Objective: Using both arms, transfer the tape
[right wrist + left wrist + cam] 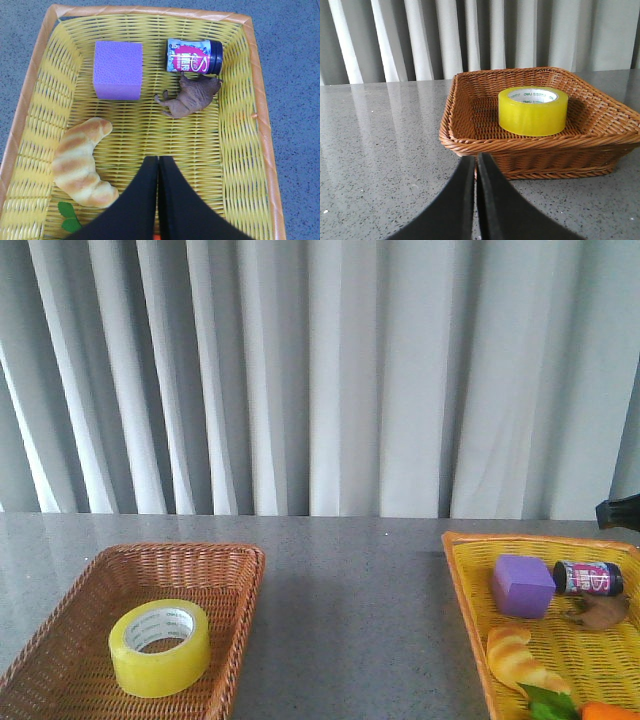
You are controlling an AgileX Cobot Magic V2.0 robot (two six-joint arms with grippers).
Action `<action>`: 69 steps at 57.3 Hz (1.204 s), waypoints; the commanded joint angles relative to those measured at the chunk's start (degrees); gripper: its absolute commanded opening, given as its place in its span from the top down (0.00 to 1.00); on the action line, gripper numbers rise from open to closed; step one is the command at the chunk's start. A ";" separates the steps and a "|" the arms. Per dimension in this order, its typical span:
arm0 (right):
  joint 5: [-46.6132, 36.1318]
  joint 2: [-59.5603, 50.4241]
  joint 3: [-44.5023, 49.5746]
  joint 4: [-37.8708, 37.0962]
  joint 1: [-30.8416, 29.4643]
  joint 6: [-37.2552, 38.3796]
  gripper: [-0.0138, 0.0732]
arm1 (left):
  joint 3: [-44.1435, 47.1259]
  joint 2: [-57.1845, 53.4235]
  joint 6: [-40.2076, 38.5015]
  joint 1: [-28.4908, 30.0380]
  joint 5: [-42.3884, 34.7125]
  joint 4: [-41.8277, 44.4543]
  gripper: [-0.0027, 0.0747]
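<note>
tape roll lying flat in the brown basket, both hands shut and clear of it

counter (340, 580) of grey speckled stone carries two baskets well apart: a brown wicker basket (245, 580) on the robot's left and a yellow wicker basket (470, 590) on its right. the yellow one holds a purple block (522, 585), a croissant (520, 660), a small dark jar with a pink label (588, 578) lying on its side, and a brown animal figure (192, 97).

the tape (160, 647) sits inside the brown basket, resting on one flat face, so its core axis stands upright and the hole opens upward. it has no real long axis; it is a squat ring, wider than it is tall, with the white printed core showing at the top.

judging by look, the roll should be stiff and moderately light. the outer band looks glossy and may slide against smooth fingers. the likeliest hold is across the ring wall, one finger down the hole and one on the outside, or else across the full outer width if the fingers open far enough. the woven rim near it could hinder a low sideways approach.

the left hand (475, 172) has its fingers pressed together, holding nothing, low over the counter just outside the brown basket's rim. the right hand (157, 172) is likewise closed and empty, hanging above the yellow basket.
</note>
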 commanded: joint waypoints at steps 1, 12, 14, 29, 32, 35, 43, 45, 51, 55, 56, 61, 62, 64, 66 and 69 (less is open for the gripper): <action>-2.47 -1.91 -1.61 -0.51 -0.27 -0.09 0.85 | -0.43 -0.93 -0.10 -0.40 -3.60 0.00 0.97; -2.47 -1.91 -1.61 -0.51 -0.27 -0.09 0.85 | -0.43 -0.93 -0.10 -0.40 -3.60 0.00 0.97; -2.47 -1.91 -1.61 -0.51 -0.27 -0.09 0.85 | -0.43 -0.93 -0.10 -0.40 -3.60 0.00 0.97; -2.47 -1.91 -1.61 -0.51 -0.27 -0.09 0.85 | -0.43 -0.93 -0.10 -0.40 -3.60 0.00 0.97; -2.47 -1.91 -1.61 -0.51 -0.27 -0.09 0.85 | -0.43 -0.93 -0.10 -0.40 -3.60 0.00 0.97; -2.47 -1.91 -1.61 -0.51 -0.27 -0.09 0.85 | -0.43 -0.93 -0.10 -0.40 -3.60 0.00 0.97; -2.48 -1.84 -1.61 -0.34 -0.27 -0.09 0.85 | -0.43 -0.93 -0.10 -0.40 -3.60 0.00 0.97; -2.48 -2.16 -1.61 0.01 -0.27 -0.09 0.85 | -0.43 -0.93 -0.10 -0.40 -3.60 0.00 0.97; -5.67 -4.19 0.04 1.71 -0.27 -0.09 0.85 | -0.43 -0.93 -0.10 -0.40 -3.60 0.00 0.97; -10.86 -7.59 4.64 3.93 -0.27 -0.09 0.85 | -0.43 -0.93 -0.10 -0.40 -3.60 0.00 0.97; -12.73 -8.78 6.53 4.54 -0.27 -0.09 0.85 | -0.43 -0.93 -0.10 -0.40 -3.60 0.00 0.97; -20.76 -14.94 15.95 7.11 -0.27 0.15 0.85 | -0.43 -0.93 -0.10 -0.40 -3.60 0.00 0.97; -22.74 -16.02 17.45 7.56 -0.27 0.21 0.85 | -0.43 -0.93 -0.10 -0.40 -3.60 0.00 0.97; -25.74 -18.69 21.20 8.66 -0.27 0.21 0.85 | -0.43 -0.93 -0.10 -0.40 -3.60 0.00 0.97; -28.26 -21.37 24.87 9.63 -0.27 0.21 0.85 | -0.43 -0.93 -0.10 -0.40 -3.60 0.00 0.97; -31.39 -25.77 30.51 10.70 -0.27 0.27 0.85 | -0.43 -0.93 -0.10 -0.40 -3.60 0.00 0.97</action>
